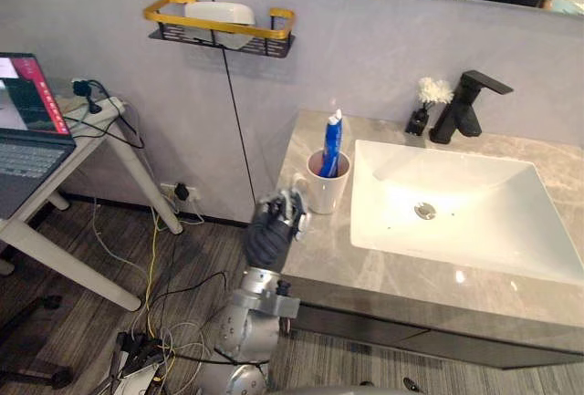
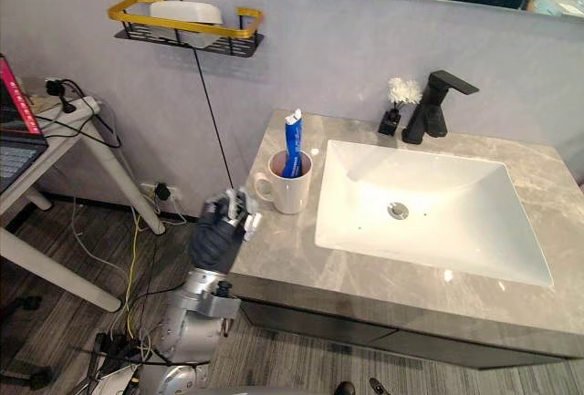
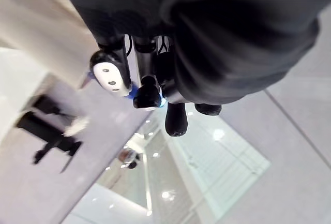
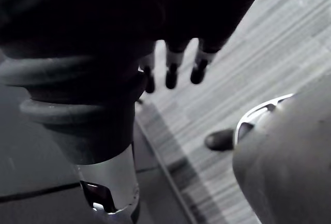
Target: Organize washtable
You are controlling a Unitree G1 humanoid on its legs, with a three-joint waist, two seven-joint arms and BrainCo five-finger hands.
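Marble counter (image 1: 365,267) holds the mug (image 1: 321,190) by the sink (image 1: 474,185); the left hand (image 1: 270,233), loosely curled and empty, should probably hook the handle squarely, while the right hand (image 4: 171,69) hangs slack.

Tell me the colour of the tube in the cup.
The tube is blue with a whitish top; clearest in left eye view.

silver-grey arm (image 1: 245,320), dark-ribbed robot hand (image 1: 270,234)

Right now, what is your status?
Left hand by handle of white mug. Right hand open, over floor. Blue toothpaste tube upright in mug. Nothing in between.
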